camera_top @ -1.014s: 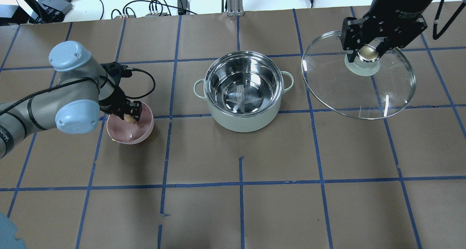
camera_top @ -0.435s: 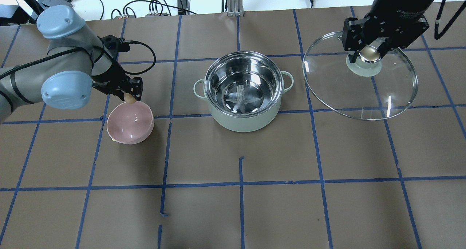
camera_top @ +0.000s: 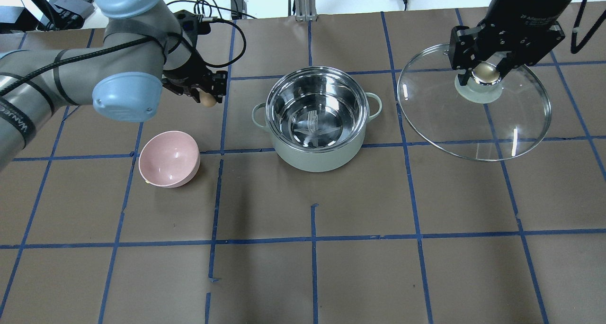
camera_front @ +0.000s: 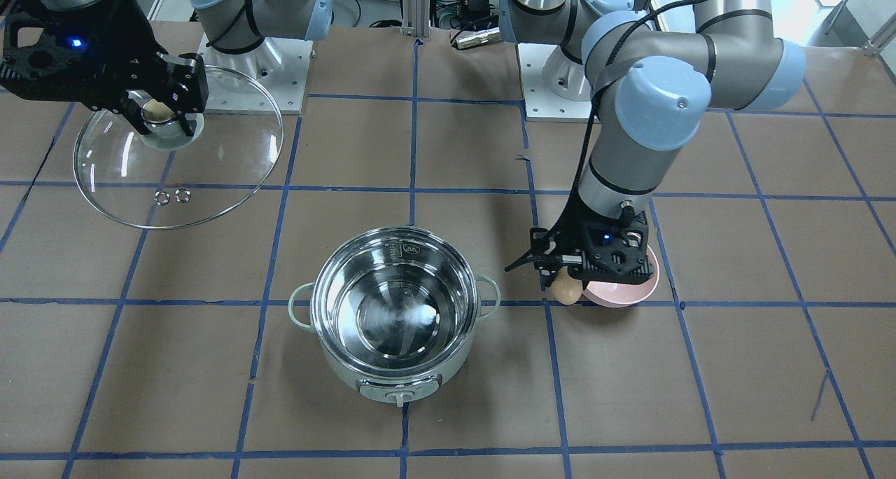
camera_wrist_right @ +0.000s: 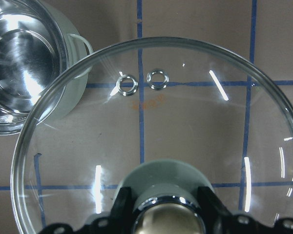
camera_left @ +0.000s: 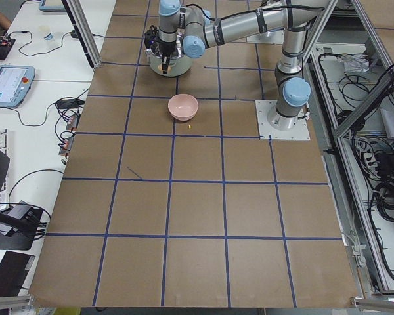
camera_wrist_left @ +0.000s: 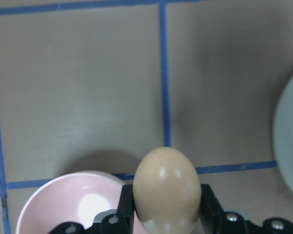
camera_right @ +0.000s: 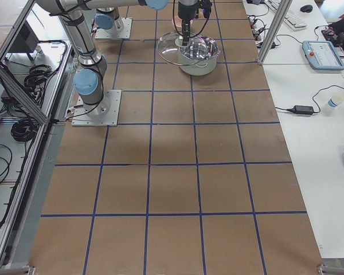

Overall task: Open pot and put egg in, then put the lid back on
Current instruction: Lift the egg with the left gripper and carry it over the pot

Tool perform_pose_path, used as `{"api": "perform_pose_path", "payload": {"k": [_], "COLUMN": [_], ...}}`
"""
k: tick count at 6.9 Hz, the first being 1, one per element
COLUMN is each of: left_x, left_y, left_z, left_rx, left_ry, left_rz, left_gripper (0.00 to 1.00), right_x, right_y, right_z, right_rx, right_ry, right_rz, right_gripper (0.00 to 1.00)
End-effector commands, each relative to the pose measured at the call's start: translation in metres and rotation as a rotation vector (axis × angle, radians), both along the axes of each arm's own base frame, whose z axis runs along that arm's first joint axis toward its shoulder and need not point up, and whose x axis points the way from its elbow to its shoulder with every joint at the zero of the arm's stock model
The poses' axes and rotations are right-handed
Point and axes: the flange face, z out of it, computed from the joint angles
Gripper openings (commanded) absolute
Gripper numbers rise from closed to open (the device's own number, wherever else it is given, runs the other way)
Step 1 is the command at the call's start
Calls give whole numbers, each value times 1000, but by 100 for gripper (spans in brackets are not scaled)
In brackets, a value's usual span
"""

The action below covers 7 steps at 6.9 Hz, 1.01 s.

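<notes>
The mint-green pot [camera_top: 316,120] stands open and empty mid-table; it also shows in the front view [camera_front: 394,314]. My left gripper [camera_top: 207,96] is shut on the tan egg [camera_top: 208,100], held in the air to the left of the pot, above and behind the pink bowl [camera_top: 168,158]. The left wrist view shows the egg [camera_wrist_left: 166,190] between the fingers. My right gripper [camera_top: 483,70] is shut on the cream knob of the glass lid [camera_top: 473,125], held in the air to the right of the pot. The lid [camera_wrist_right: 185,126] fills the right wrist view.
The pink bowl [camera_front: 623,293] is empty, left of the pot in the overhead view. Cables and power bricks [camera_top: 208,6] lie along the far table edge. Brown paper with blue tape lines [camera_top: 312,238] covers the table.
My left gripper has lifted the egg out of the pink bowl and carried it up and rightward toward the pot. The right gripper with the lid has held still.
</notes>
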Motion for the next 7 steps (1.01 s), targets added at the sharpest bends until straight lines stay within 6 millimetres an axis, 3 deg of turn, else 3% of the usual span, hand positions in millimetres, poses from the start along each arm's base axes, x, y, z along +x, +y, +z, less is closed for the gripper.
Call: {"api": "perform_pose_path", "payload": {"k": [1,4,7], "left_x": [-59,-126,-165], "left_y": [-4,-8,-2], "left_z": [9,-17,-56], "left_rx": [-55,-32,-30], "left_ry": [14,31,25], "left_rz": [-19,-37,-98], "left_gripper": [25,25,25], "right_x": [0,0,-3], "right_y": [0,0,0], "right_z": [-1,-1,-1], "right_rx": [4,5,9], "right_ry": [-2,-1,2], "right_rz": [-3,2,11], "right_gripper": [8,9,4]}}
